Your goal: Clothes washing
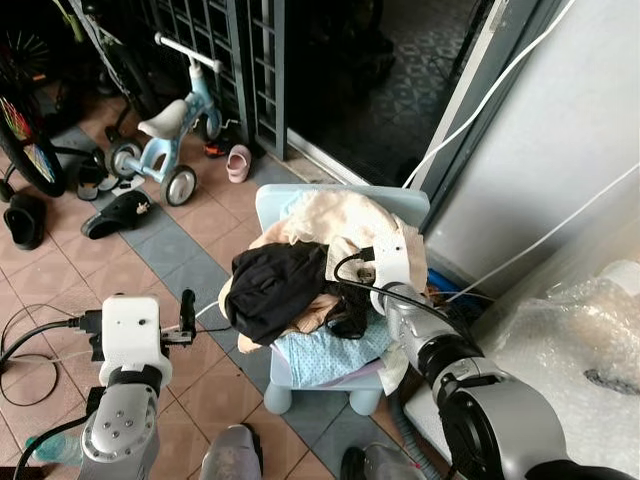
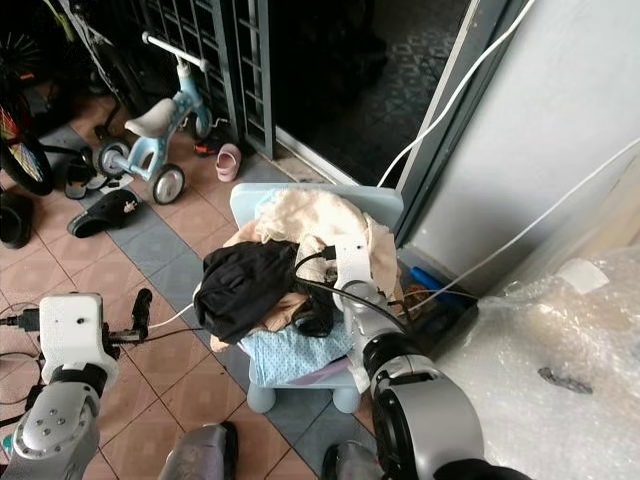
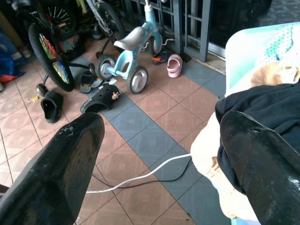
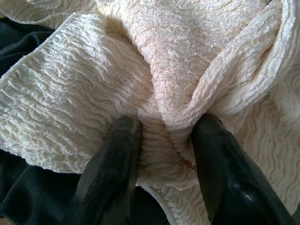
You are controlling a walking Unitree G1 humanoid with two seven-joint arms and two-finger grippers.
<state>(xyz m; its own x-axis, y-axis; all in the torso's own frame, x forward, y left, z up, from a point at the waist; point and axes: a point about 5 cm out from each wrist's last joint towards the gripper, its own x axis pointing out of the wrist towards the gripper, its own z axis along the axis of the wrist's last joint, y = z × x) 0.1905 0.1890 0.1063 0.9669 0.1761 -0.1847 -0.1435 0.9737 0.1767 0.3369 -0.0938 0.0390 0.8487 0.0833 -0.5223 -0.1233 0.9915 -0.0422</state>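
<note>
We note a heap of clothes (image 1: 310,275) on a pale blue child's chair (image 1: 300,375), by the doorway. Our right pincer (image 4: 161,140) is down in the heap, fingers part open and pressed into a fold of cream crinkled cloth (image 4: 164,61), a pinch between them. Our left pincer (image 3: 159,159) hangs wide open over the tiled floor (image 3: 145,112), just beside a black garment (image 1: 270,285), holding nothing.

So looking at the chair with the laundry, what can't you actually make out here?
- Chair seat: eye views, buried under the clothes pile.
- Right gripper: wrist view, fingers pressed into cream cloth; firm grip unclear.
- Black garment: its type, too bunched.
- Bicycle: left wrist view, cut off by the edge.
</note>
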